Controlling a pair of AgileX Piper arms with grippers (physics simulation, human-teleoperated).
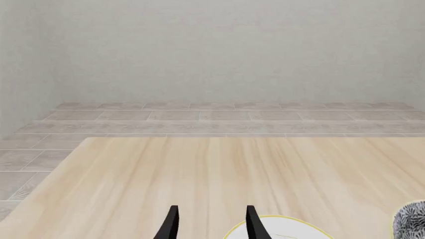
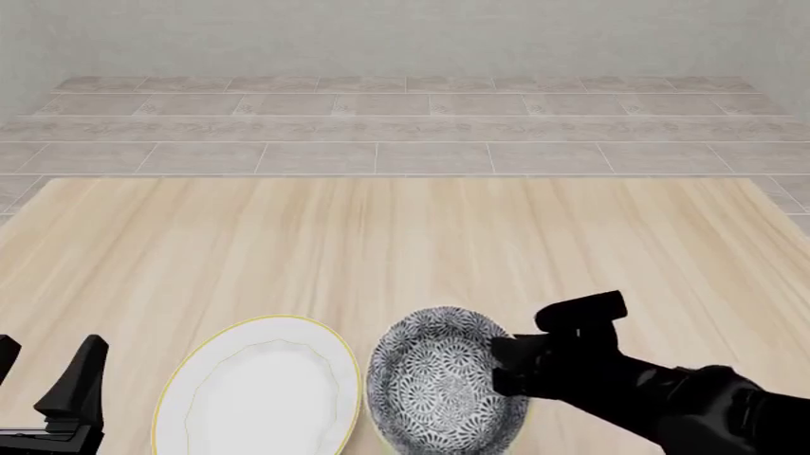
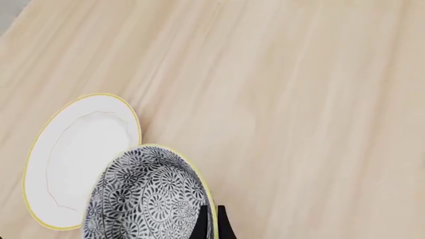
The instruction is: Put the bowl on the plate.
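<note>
Bowl (image 2: 443,389) rim seemingly in right pincer (image 2: 496,368)

pale wooden table (image 2: 405,246), grey tiled floor (image 2: 405,123) beyond, plain light grey wall (image 2: 405,38)

bowl (image 3: 149,196) overlapping plate (image 3: 76,154), pincer (image 3: 211,224) on rim

The grey-and-white patterned bowl (image 2: 443,389) sits upright just beside the plate (image 2: 260,398) — flat, white, yellow-rimmed.
</note>
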